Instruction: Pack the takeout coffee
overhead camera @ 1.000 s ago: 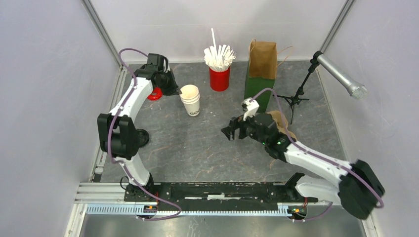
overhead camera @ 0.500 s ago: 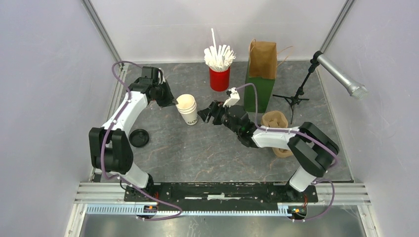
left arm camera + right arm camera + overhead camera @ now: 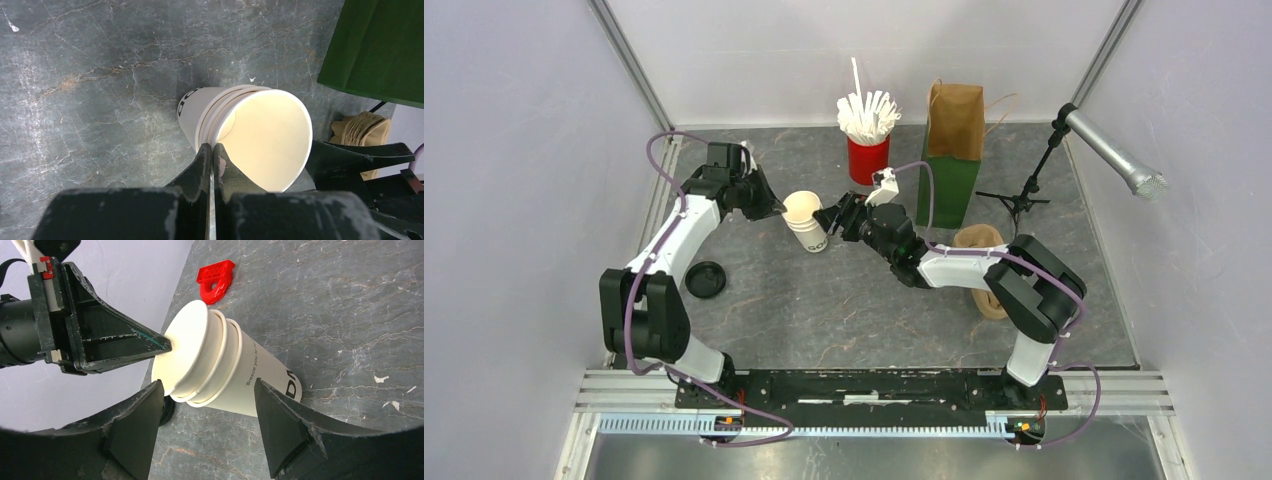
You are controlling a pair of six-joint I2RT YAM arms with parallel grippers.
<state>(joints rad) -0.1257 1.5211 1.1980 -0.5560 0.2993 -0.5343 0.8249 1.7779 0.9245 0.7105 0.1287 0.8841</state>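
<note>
Takeout coffee: cannot place a lidded cup in any view.

Grey stone-look table (image 3: 844, 310).

Brown paper bag (image 3: 956, 118) at the far side, against a green box (image 3: 944, 188).

Microphone (image 3: 1114, 150) on its stand, far right.

Red cup of white stirrers (image 3: 869, 158), far centre.

Stack of lidless white cups (image 3: 808, 222), dark print on its side, mid-table.

- Left gripper (image 3: 210, 150): closed, pinching the rim of the top cup (image 3: 265, 145), one finger inside and one outside.
- Right gripper (image 3: 209, 385): jaws wide, one finger on each side of the stack. Cannot tell whether either touches.

Brown pulp carriers (image 3: 979, 240), partly hidden by the right arm.

Loose black lid (image 3: 706, 280) beside the left arm, well apart from the stack.

Small red plastic piece (image 3: 216, 277) beyond the stack.
</note>
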